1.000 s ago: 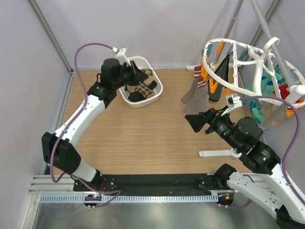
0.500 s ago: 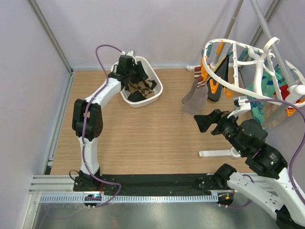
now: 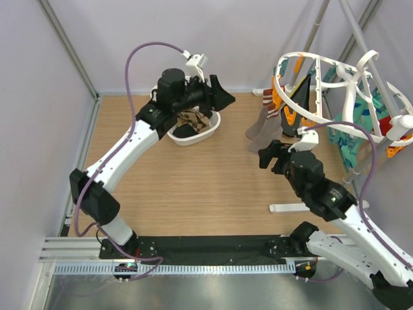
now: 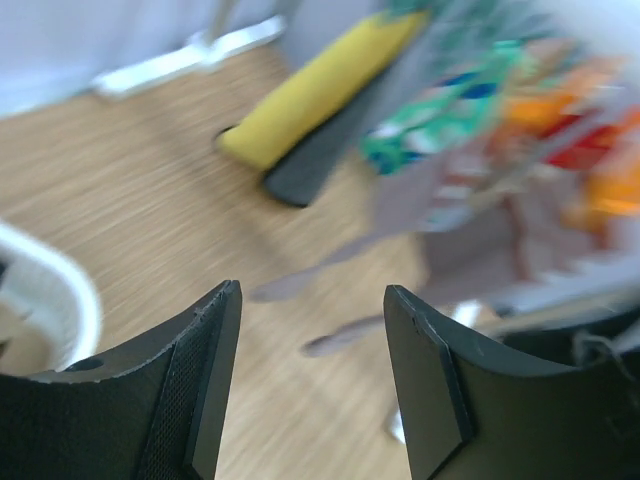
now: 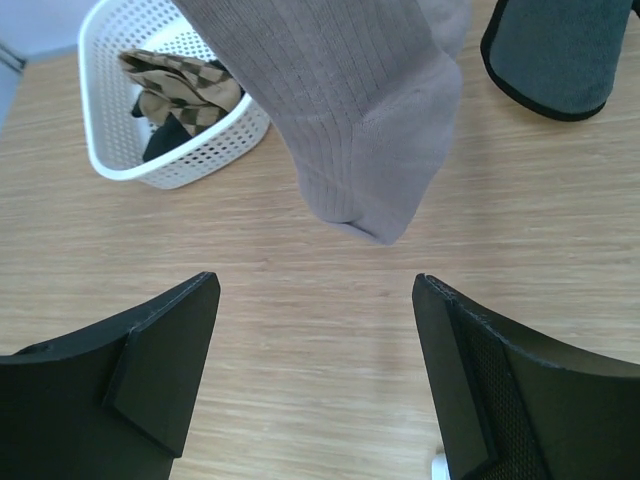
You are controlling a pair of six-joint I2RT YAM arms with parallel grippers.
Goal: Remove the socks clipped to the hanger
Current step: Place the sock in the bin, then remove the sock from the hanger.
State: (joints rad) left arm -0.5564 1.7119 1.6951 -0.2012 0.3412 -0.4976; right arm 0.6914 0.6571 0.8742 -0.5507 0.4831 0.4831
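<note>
The socks [image 3: 271,119] hang clipped to the hanger [image 3: 352,97] at the upper right of the top view. A taupe sock [image 3: 261,134] is at the frame's left end, with a black sock [image 3: 300,97] just beside it. A teal sock [image 3: 345,145] and a red sock [image 3: 387,123] hang further right.

The right gripper [image 3: 268,158] sits just below the taupe sock with its jaws spread wide and nothing between them. In its wrist view the ribbed toe hangs above the bare worktop [image 5: 300,250], apart from both fingers.

At upper centre the left gripper [image 3: 222,93] is raised over the white basket [image 3: 205,137]. Its jaws are also parted and hold nothing. The basket holds a checked sock [image 3: 193,119] and a dark one. The left wrist view is blurred but still shows hanging socks and the basket's rim beyond the open fingers [image 4: 190,400].
</note>
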